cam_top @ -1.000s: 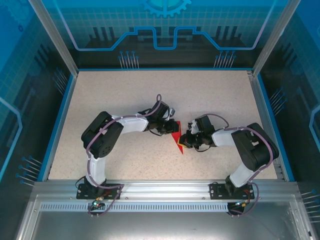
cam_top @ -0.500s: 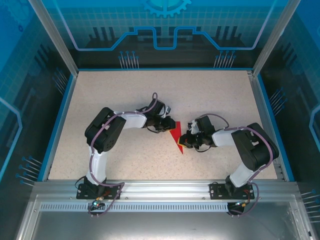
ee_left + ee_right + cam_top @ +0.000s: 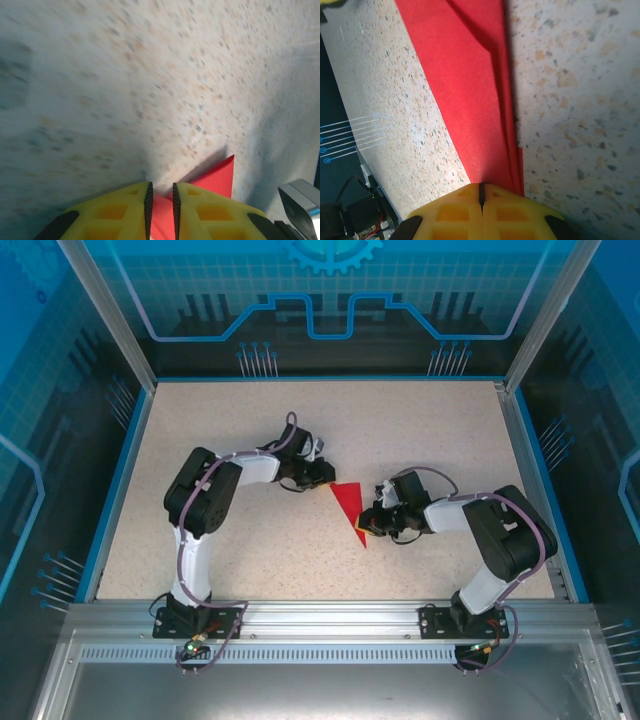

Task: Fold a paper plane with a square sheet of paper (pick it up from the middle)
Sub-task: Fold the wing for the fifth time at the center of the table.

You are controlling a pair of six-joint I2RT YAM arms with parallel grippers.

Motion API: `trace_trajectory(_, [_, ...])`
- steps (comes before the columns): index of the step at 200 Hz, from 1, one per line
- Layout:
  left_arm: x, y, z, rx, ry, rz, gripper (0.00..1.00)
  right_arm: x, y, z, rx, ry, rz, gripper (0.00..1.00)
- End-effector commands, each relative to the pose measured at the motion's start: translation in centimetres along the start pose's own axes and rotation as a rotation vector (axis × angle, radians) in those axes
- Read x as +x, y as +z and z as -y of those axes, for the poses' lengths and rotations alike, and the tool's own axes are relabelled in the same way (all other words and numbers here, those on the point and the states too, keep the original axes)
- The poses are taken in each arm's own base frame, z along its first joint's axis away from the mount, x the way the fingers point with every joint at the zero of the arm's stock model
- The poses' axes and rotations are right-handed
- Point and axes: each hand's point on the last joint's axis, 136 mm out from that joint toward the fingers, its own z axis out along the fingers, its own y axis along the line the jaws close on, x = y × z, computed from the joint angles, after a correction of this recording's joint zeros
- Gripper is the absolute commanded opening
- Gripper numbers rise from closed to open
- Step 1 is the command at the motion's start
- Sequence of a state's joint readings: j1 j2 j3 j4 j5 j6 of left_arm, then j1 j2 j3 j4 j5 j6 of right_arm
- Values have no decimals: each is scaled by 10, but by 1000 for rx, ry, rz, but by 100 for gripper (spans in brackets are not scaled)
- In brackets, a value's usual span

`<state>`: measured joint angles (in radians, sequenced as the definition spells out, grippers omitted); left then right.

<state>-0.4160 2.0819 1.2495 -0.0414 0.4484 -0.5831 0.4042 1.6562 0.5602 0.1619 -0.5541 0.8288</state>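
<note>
The square sheet of paper (image 3: 348, 506) is folded into a bright red pointed wedge, lying flat mid-table with its sharp tip toward the near edge. My left gripper (image 3: 321, 478) sits at the wedge's wide far-left corner. In the left wrist view its yellow fingers (image 3: 160, 189) stand a narrow gap apart, with the red paper (image 3: 218, 177) lying under and behind them and nothing pinched. My right gripper (image 3: 372, 525) is at the wedge's right edge. The right wrist view shows its jaws (image 3: 481, 189) shut, tips down on the layered paper (image 3: 465, 75).
The speckled beige table (image 3: 230, 430) is ringed by a blue rim (image 3: 125, 480) and clear enclosure walls. Both arm bases sit on the metal rail (image 3: 330, 620) at the near edge. Bare tabletop lies behind and to the left of the paper.
My left gripper has drawn back up and to the left off the paper, uncovering the wedge's wide end. The right gripper and the paper have stayed put.
</note>
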Motion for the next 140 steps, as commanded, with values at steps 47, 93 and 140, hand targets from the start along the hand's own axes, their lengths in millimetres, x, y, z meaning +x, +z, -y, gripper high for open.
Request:
trace_trajectory(47, [-10, -50, 64, 58, 102, 84, 27, 39, 0, 62, 215, 153, -118, 2])
trace_trajectory(93, [41, -16, 95, 66, 151, -38, 25, 36, 1, 61, 208, 155, -109, 3])
trace_trajectory(140, [56, 23, 71, 39, 82, -109, 24, 33, -1, 51, 175, 144, -97, 9])
